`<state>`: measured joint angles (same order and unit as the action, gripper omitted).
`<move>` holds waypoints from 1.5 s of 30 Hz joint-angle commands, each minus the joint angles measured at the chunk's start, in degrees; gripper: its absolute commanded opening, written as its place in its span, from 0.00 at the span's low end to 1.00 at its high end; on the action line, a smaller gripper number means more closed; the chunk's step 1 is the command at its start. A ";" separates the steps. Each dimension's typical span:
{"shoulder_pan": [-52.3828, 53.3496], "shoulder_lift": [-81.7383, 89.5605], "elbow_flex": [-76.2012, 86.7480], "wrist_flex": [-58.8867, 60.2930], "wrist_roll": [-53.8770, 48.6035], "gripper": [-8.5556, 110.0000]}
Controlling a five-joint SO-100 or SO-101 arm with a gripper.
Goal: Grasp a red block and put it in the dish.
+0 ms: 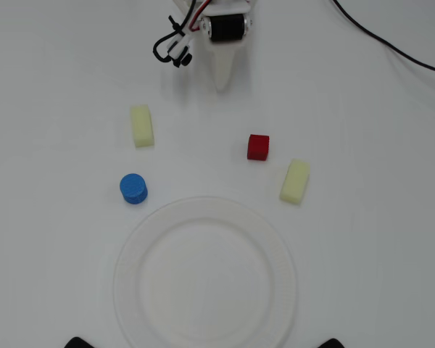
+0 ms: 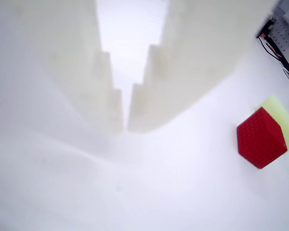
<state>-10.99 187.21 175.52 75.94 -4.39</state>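
Observation:
The red block (image 1: 258,146) lies on the white table, above and right of the dish (image 1: 127,279), a large white plate with a ribbed rim at the bottom centre. My gripper (image 1: 223,81) is at the top centre, pointing down toward the table, well above and left of the red block in the overhead view. In the wrist view my gripper (image 2: 125,126) has its white jaws almost together with nothing between them. The red block (image 2: 261,138) sits off to the right there, apart from the jaws.
Two pale yellow oblong blocks lie on the table, one at the left (image 1: 141,125) and one right of the red block (image 1: 295,181), also seen behind it (image 2: 285,117). A blue cylinder (image 1: 133,188) stands left of the dish. A black cable (image 1: 391,45) crosses the top right.

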 commanded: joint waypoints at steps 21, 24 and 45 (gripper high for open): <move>7.47 10.02 0.35 4.75 -6.06 0.07; 7.65 4.92 -5.89 4.75 -7.38 0.07; -7.73 -63.63 -55.20 -0.09 -3.34 0.24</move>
<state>-16.61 126.39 124.10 78.49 -7.29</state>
